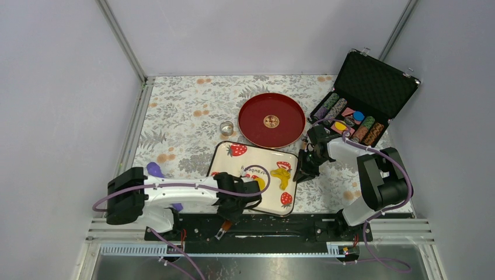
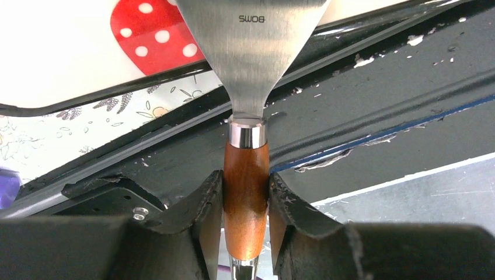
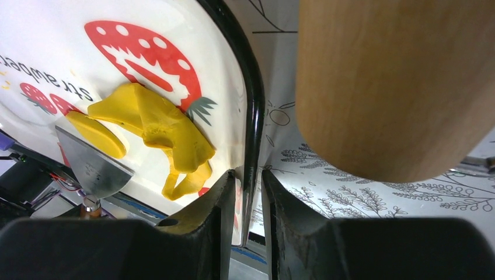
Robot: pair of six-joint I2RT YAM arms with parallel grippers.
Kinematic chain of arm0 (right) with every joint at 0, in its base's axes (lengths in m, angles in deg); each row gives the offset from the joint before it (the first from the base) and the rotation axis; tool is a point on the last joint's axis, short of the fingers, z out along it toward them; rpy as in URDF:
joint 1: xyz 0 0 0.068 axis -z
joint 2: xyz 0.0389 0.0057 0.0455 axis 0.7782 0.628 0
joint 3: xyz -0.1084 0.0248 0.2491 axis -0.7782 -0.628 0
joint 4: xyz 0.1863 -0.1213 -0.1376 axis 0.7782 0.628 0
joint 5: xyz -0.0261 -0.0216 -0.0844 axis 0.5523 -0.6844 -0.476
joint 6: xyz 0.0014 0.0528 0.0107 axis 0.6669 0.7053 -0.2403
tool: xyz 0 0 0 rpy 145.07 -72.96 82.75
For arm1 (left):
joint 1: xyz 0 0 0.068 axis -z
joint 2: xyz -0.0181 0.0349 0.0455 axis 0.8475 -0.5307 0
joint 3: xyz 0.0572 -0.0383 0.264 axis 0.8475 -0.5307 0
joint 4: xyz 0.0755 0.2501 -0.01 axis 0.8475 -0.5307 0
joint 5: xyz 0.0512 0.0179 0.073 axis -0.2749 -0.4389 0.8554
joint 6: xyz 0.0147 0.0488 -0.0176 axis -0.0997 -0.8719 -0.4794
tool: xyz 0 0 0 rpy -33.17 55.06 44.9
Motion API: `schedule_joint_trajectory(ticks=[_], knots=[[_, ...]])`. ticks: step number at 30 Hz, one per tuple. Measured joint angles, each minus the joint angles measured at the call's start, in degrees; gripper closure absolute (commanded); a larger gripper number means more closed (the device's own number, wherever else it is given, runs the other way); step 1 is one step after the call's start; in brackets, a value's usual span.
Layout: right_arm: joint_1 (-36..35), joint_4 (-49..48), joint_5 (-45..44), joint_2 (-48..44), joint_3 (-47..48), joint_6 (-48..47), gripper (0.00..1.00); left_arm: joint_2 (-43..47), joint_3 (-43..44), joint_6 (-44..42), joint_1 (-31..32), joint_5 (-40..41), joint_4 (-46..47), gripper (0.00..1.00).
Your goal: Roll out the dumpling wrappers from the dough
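Note:
The ragged yellow dough (image 1: 282, 175) lies on the right part of the white strawberry tray (image 1: 233, 163); it also shows in the right wrist view (image 3: 169, 128). A small oval yellow piece of dough (image 3: 96, 134) lies beside it, at the tip of a metal scraper blade (image 3: 93, 166). My left gripper (image 2: 246, 184) is shut on the scraper's wooden handle (image 2: 246, 198), and the blade (image 2: 254, 52) reaches over the tray's near rim. In the top view the left gripper (image 1: 234, 204) is at the tray's near edge. My right gripper (image 3: 248, 175) is partly open around the tray's black right rim (image 3: 254, 116).
A wooden rolling pin (image 3: 391, 87) lies on the floral cloth just right of the tray. A metal ring cutter (image 1: 226, 128) and a red plate (image 1: 272, 119) sit behind the tray. An open poker chip case (image 1: 362, 99) stands at the back right. A purple object (image 1: 154, 170) is at the left.

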Motion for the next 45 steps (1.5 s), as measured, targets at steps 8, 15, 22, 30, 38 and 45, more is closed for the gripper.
schedule_joint_trajectory(ticks=[8, 15, 22, 30, 38, 45], knots=[[0.00, -0.33, 0.35, 0.00, -0.31, 0.00, 0.71, -4.33, 3.80, -0.42, 0.00, -0.28, -3.21, 1.00], [0.00, -0.39, 0.44, 0.00, -0.35, 0.00, 0.71, -5.84, 5.35, -1.36, -0.02, -0.55, -4.68, 1.00], [0.00, -0.50, 0.55, 0.00, -0.44, 0.00, 0.71, -8.79, 7.93, -3.10, -0.37, -2.19, -4.96, 1.00], [0.09, -0.52, 1.27, 0.00, -0.70, -0.04, 0.71, -10.25, 8.33, -5.68, -2.49, -4.66, -4.72, 1.00], [0.11, -0.52, 1.75, 0.15, -0.81, -0.07, 0.71, -11.15, 9.25, -7.82, -4.24, -5.53, -5.05, 1.00], [0.11, -0.52, 1.88, 0.22, -0.81, -0.15, 0.71, -13.75, 11.41, -9.11, -4.28, -5.90, -6.86, 1.00]])
